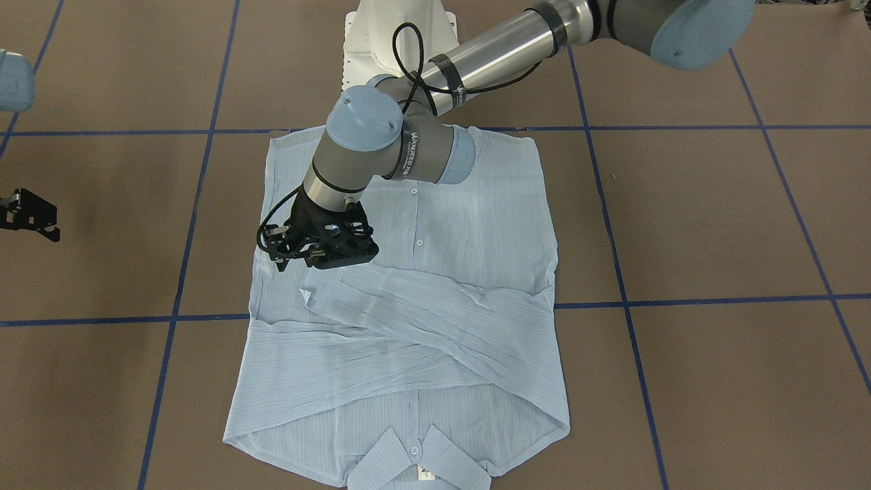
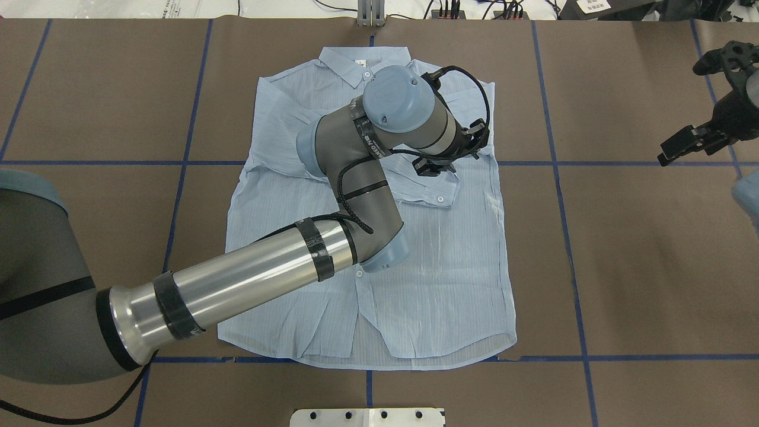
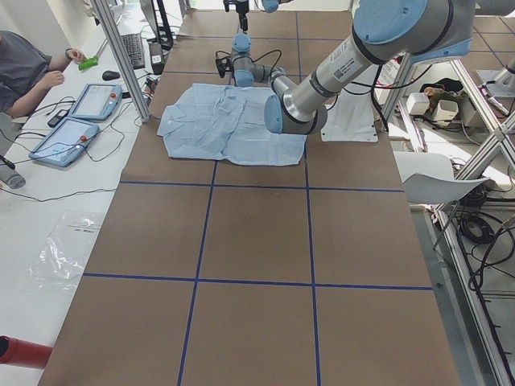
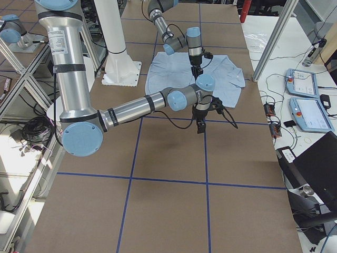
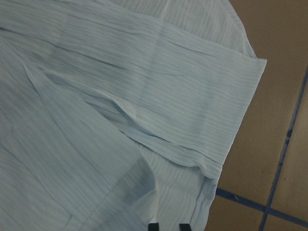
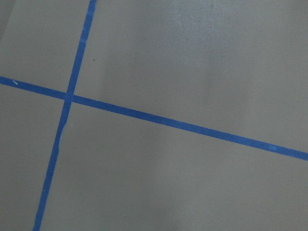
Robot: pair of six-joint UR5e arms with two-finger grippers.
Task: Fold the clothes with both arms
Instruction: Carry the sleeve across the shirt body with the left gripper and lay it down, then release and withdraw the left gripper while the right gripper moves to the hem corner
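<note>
At the middle of the brown paper-covered, blue-taped worktop (image 2: 622, 267), lying flat and face up: thin pale-blue crinkled button-up shirt (image 2: 445, 284), collar at twelve o'clock, hem at six, sleeves crossed over the chest. Probably light, limp and quick to slide or wrinkle; best pinched at both hem corners together. Just above the folded cuff (image 2: 437, 197), toward two o'clock: black left gripper (image 2: 436, 167), jaws slightly apart, empty. Well off at three o'clock: black right gripper (image 2: 694, 142), jaws impossible to judge.

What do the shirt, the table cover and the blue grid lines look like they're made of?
Shirt: thin woven cloth, likely cotton or a blend, matte; fine stripes, crinkles, layers showing through.
Table cover: matte brown sheet, probably paper or card; flat, barely any sheen.
Blue lines: tape, probably painter's tape; slightly ragged where strips cross.
</note>
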